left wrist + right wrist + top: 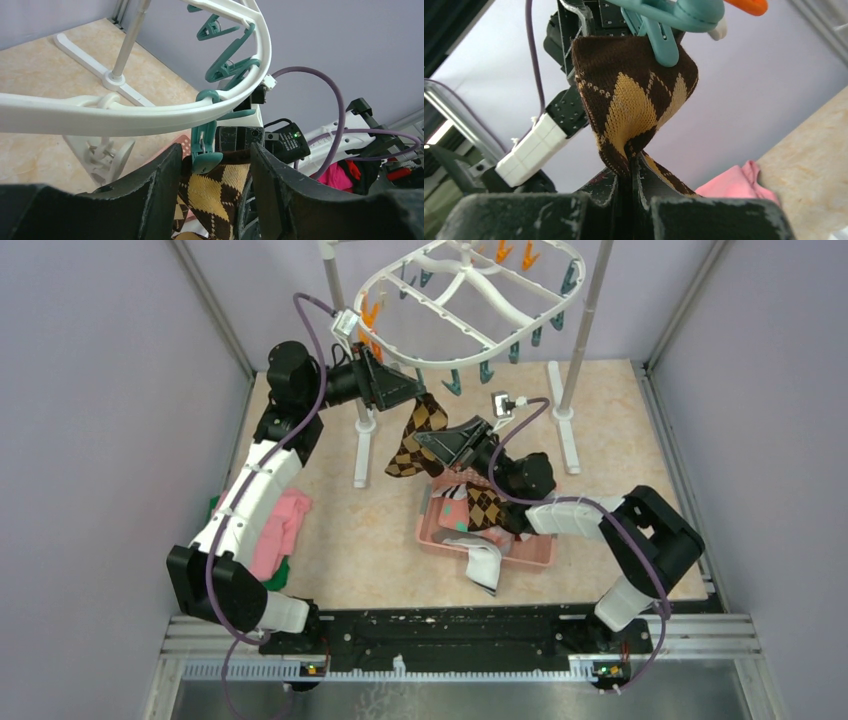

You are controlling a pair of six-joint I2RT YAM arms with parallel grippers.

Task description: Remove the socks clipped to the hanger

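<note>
The white oval hanger (470,290) hangs at the back with orange and teal clips. One brown-tan argyle sock (415,435) hangs from a teal clip (205,157) at the ring's near rim. My left gripper (415,392) is open; its fingers (160,185) straddle that clip and the sock's cuff (220,192). My right gripper (432,443) is shut on the same sock lower down, pinching its fabric (634,100) well below the clip (664,42). In the right wrist view my right gripper (631,167) holds the sock taut.
A pink basket (530,552) below the hanger holds another argyle sock (487,508), a pink spotted sock (455,515) and a white sock (485,565). Pink and green cloths (280,530) lie at the left. The rack's poles (585,340) and feet (565,430) stand behind.
</note>
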